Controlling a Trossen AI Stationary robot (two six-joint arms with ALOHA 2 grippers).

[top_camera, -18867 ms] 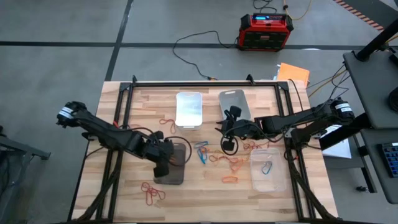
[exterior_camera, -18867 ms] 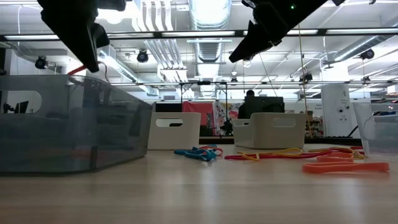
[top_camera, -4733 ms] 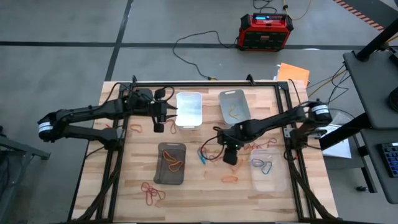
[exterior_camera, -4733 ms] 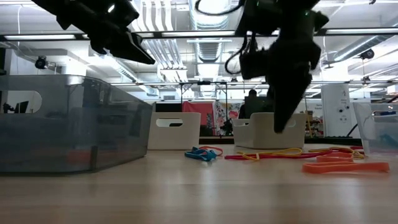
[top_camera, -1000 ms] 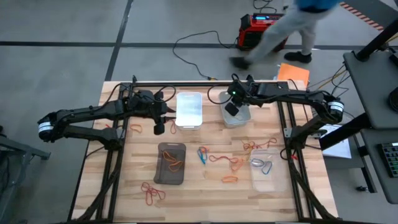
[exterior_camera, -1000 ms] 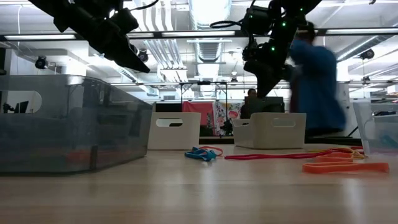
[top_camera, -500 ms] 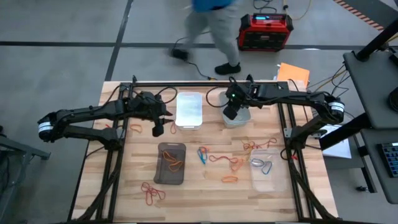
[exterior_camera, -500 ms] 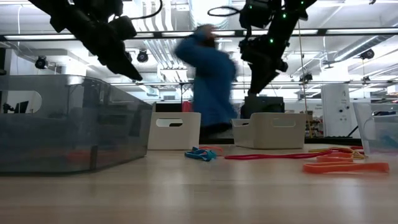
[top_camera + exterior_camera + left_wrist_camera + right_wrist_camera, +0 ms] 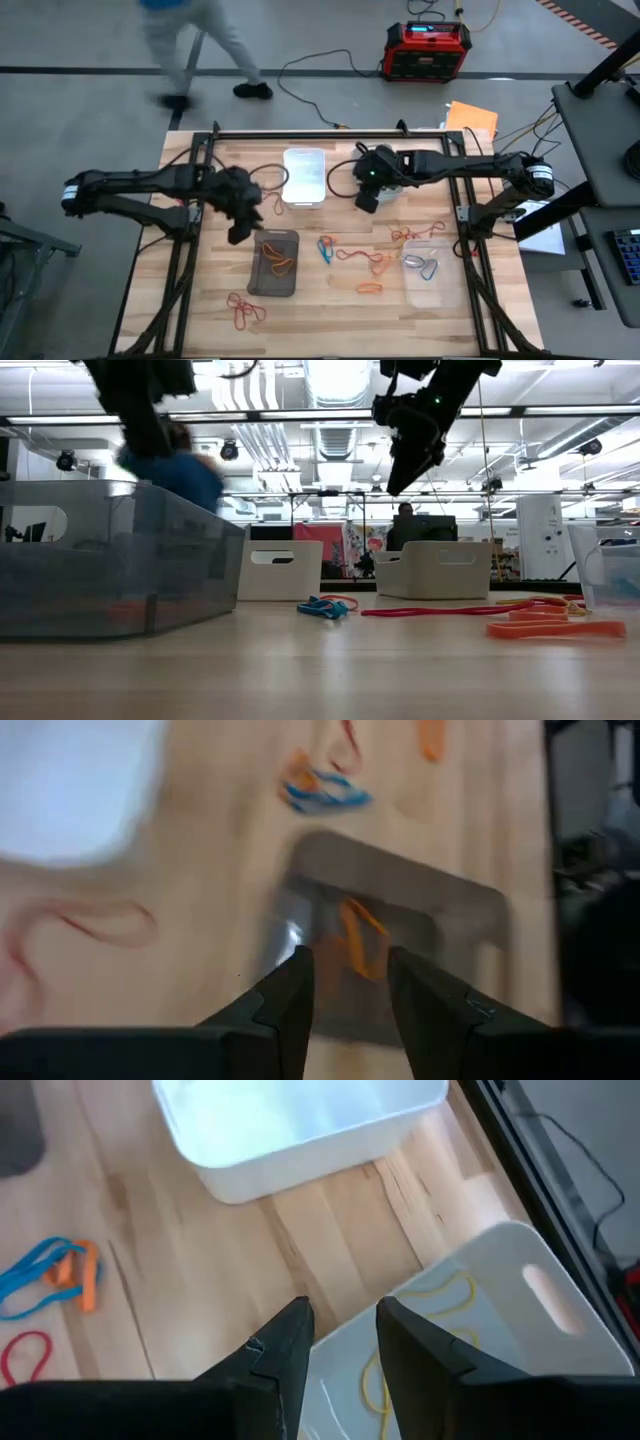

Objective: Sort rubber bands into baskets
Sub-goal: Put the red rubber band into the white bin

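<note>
1. My left tool (image 9: 237, 232), fingers parted and empty, has swung from beside the white basket (image 9: 304, 175) to the dark basket (image 9: 275, 262), mid-counter.
2. My right tool (image 9: 364, 201), parted, empty, leaves the grey basket (image 9: 480, 1330), yellow band (image 9: 445, 1300) dropped.
3. Loose rubber bands (image 9: 362, 257) remain mid-counter; a person (image 9: 195, 30) passes beyond the far edge.

Person (image 9: 195, 40): cut off by the high view's top edge, blurred.
Left gripper (image 9: 240, 225): smeared by motion.
Grey basket (image 9: 385, 170): largely hidden under the right gripper (image 9: 366, 196).
</note>
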